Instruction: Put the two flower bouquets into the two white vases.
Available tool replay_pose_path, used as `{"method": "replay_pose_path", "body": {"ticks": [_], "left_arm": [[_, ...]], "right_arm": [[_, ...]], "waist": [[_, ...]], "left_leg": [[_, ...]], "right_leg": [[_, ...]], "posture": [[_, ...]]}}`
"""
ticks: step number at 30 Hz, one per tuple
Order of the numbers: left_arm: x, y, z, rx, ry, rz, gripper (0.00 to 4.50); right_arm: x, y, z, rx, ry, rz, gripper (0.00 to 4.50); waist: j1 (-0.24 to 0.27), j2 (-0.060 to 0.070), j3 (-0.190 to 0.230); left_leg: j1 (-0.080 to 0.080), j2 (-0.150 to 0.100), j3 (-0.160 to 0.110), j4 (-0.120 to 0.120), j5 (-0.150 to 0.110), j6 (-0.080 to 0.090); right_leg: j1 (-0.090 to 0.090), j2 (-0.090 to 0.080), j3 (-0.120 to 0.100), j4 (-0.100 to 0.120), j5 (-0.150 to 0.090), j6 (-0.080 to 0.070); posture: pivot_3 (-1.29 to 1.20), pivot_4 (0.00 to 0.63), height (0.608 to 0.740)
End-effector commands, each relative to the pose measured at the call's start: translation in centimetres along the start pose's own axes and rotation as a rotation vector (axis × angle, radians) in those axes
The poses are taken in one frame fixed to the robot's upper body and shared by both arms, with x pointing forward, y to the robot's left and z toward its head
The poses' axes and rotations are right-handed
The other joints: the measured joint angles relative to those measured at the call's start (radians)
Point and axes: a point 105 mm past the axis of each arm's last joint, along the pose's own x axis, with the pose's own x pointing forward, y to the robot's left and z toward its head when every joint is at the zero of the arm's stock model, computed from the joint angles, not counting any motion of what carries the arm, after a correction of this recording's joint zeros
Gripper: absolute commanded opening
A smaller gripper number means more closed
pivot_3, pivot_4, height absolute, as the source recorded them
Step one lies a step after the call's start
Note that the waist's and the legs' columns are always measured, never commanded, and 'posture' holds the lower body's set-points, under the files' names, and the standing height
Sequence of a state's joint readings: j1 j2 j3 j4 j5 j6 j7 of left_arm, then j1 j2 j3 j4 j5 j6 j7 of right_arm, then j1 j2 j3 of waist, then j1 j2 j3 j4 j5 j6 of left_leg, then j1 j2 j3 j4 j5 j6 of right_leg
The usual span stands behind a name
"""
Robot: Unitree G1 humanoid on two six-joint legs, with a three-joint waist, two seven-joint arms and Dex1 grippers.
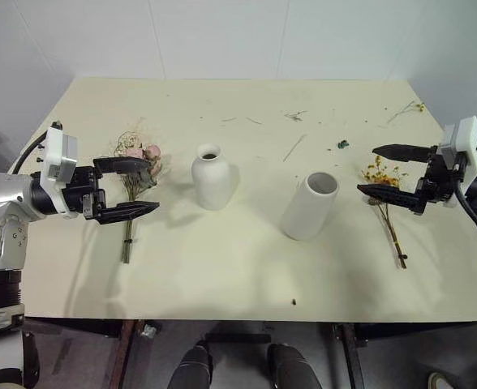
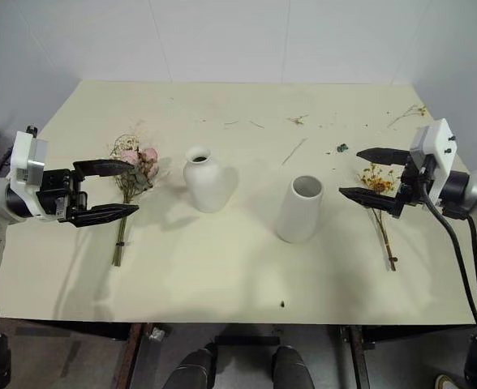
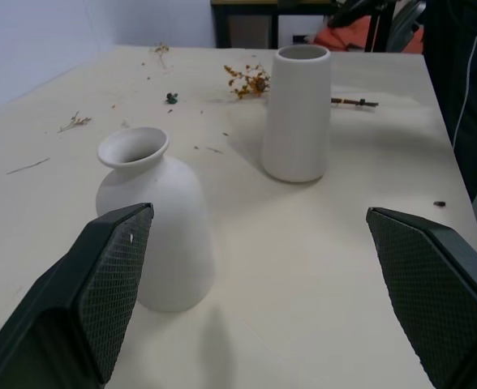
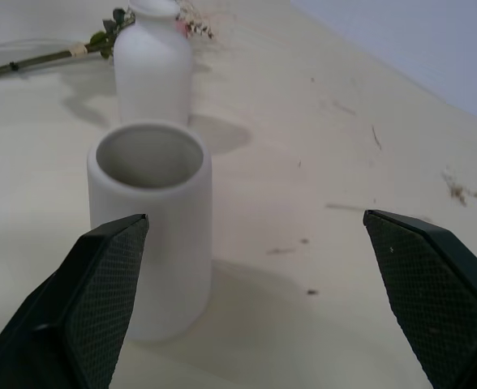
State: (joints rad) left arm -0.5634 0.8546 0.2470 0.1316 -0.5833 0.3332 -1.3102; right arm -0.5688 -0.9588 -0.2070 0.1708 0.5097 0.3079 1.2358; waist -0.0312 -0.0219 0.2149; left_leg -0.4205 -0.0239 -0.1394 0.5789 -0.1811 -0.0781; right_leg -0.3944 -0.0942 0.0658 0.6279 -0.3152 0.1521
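Left eye view: both jaws spread, pink rose bouquet [image 1: 139, 164] under the left gripper [image 1: 143, 185], yellow bouquet [image 1: 382, 185] under the right gripper [image 1: 375, 170].

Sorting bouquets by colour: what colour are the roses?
Pink roses, clearest in the left eye view.

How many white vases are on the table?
2. The round bottle-shaped vase stands just right of the pink rose bouquet. The cylinder vase stands farther right, between the bottle-shaped one and the yellow flower bouquet. Both are empty, and none seems hidden.
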Motion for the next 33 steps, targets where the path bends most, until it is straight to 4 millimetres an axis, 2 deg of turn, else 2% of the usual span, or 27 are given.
{"method": "replay_pose_path", "body": {"ticks": [1, 8, 14, 17, 21, 26, 33], "left_arm": [[0.6, 0.1, 1.0, 0.03, -0.037, -0.024, 4.5], [2.4, 0.2, 1.2, 0.038, -0.083, -0.062, 4.5], [2.9, 0.2, 1.1, 0.044, -0.099, -0.091, 4.5], [3.3, -0.2, 1.2, 0.052, -0.107, -0.096, 4.5], [2.8, -1.2, 1.7, 0.056, -0.121, -0.085, 4.5], [1.9, -2.8, 1.4, 0.036, -0.119, -0.04, 4.5], [0.9, -3.9, 1.4, 0.04, -0.098, 0.021, 4.5]], "right_arm": [[-1.3, -0.9, 1.1, -0.036, 0.01, -0.056, 4.48], [-3.5, -3.6, 0.4, 0.066, 0.193, -0.246, 4.48], [-5.8, -4.1, -4.1, 0.336, 0.522, -0.356, 4.48], [-6.2, -4.7, -5.6, 0.437, 0.586, -0.418, 4.48], [-5.4, -5.2, -8.4, 0.561, 0.732, -0.44, 4.48], [-3.5, -6.1, -9.0, 0.647, 0.727, -0.455, 4.48], [-1.7, -5.5, -10.6, 0.703, 0.81, -0.438, 4.48]], "waist": [[0.0, 0.0, 0.0], [0.002, 0.0, 0.0], [-0.004, 0.0, 0.0], [-0.005, 0.0, 0.0], [-0.018, 0.001, 0.0], [-0.027, 0.001, 0.0], [-0.022, 0.001, 0.0]], "left_leg": [[0.0, 0.0, 0.0, 0.0, 0.0, 0.0], [0.0, 0.0, 0.0, 0.001, 0.0, 0.0], [0.0, 0.0, 0.001, 0.0, 0.0, 0.0], [0.0, 0.0, 0.001, 0.001, 0.0, 0.0], [0.0, 0.0, 0.003, 0.001, 0.0, 0.0], [0.0, 0.0, 0.005, -0.001, -0.001, 0.001], [0.0, 0.0, 0.008, 0.001, -0.001, 0.002]], "right_leg": [[0.0, 0.0, 0.0, 0.0, 0.0, 0.0], [0.0, 0.0, 0.0, 0.0, 0.0, 0.0], [0.0, 0.0, 0.0, 0.0, 0.0, 0.0], [0.0, 0.0, 0.001, 0.0, 0.0, 0.0], [-0.001, 0.0, 0.003, 0.0, 0.0, 0.0], [-0.003, 0.0, 0.005, -0.001, 0.0, 0.0], [-0.003, 0.0, 0.007, 0.0, 0.0, 0.001]], "posture": [[0.0, 0.15, 0.74], [0.0, 0.15, 0.74], [0.0, 0.15, 0.74], [0.0, 0.15, 0.74], [0.0, 0.15, 0.74], [0.0, 0.15, 0.74], [0.0, 0.15, 0.74]]}}
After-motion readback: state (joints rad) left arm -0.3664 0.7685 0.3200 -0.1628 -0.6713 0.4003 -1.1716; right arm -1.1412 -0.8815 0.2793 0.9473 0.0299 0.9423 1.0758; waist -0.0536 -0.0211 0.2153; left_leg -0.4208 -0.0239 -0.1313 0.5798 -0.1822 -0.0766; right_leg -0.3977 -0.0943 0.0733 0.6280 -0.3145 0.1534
